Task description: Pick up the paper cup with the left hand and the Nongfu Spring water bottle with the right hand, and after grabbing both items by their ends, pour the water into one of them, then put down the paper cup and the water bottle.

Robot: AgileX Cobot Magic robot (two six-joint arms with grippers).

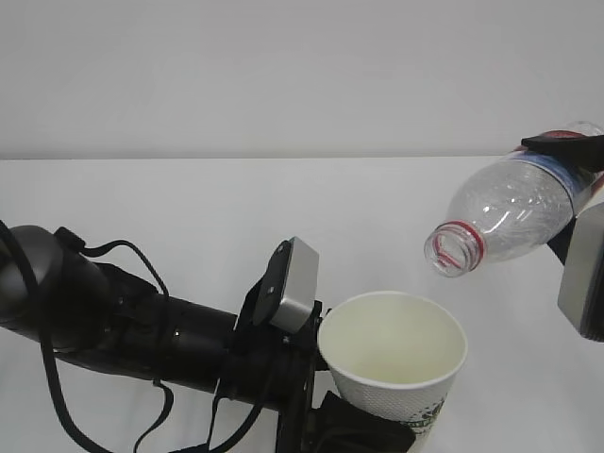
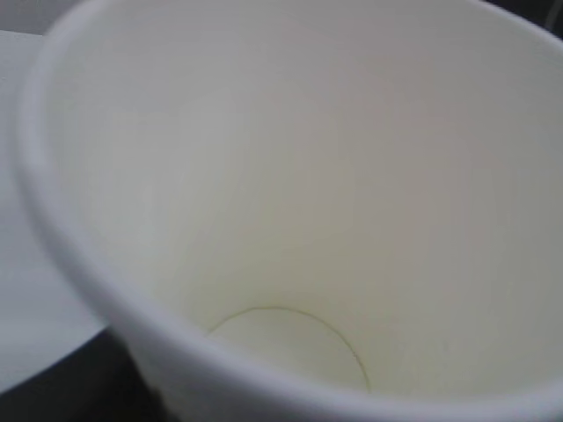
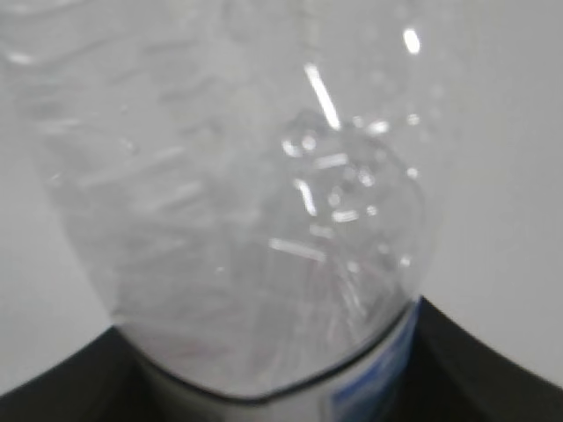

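Observation:
The white paper cup (image 1: 392,363) stands upright at the bottom centre, and my left gripper (image 1: 363,427) is shut on its lower part. The left wrist view looks straight into the cup (image 2: 290,176). Its floor looks pale, and I cannot tell whether water lies there. To the upper right, the clear Nongfu Spring water bottle (image 1: 510,212) is tilted, its open red-ringed mouth (image 1: 453,250) pointing down-left, above and to the right of the cup's rim. My right gripper (image 1: 578,184) is shut on its labelled end. No stream shows between mouth and cup. The bottle (image 3: 237,202) fills the right wrist view.
The white table (image 1: 189,208) runs back to a pale wall. My left arm (image 1: 113,326), with looping black cables and a grey box module (image 1: 294,283), lies across the lower left. The right arm's grey module (image 1: 585,274) sits at the right edge.

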